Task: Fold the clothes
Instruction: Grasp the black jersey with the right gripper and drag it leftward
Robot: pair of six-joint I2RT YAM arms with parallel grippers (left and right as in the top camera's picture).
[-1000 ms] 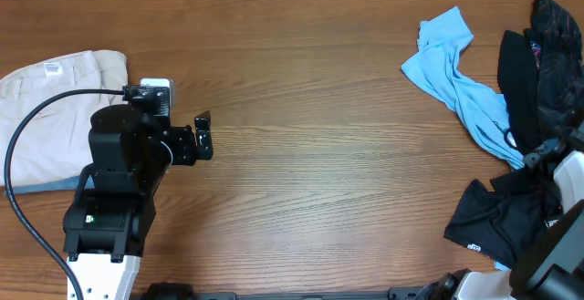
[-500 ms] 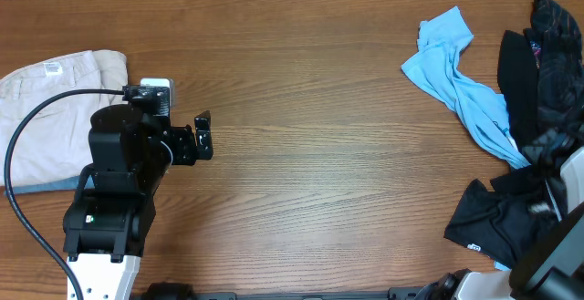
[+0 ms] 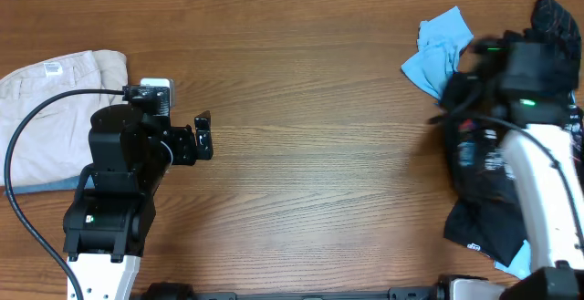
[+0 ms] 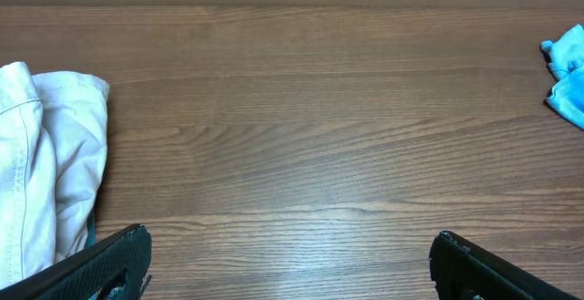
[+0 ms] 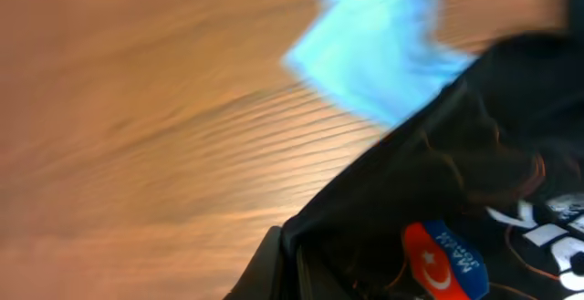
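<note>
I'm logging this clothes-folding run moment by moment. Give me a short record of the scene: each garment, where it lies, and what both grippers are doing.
jersey: black with printed logos, bunched up, right side of table
right gripper: shut on the jersey
left gripper: open, empty, over bare table
blue shirt: crumpled, far right, partly hidden by the jersey
beige trousers: folded, left edge
plain black garment: heaped, near right corner
folding: not yet begun

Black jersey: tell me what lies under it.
A light blue shirt pokes out from beneath the jersey on its far side. How far the shirt runs underneath is covered.
</note>
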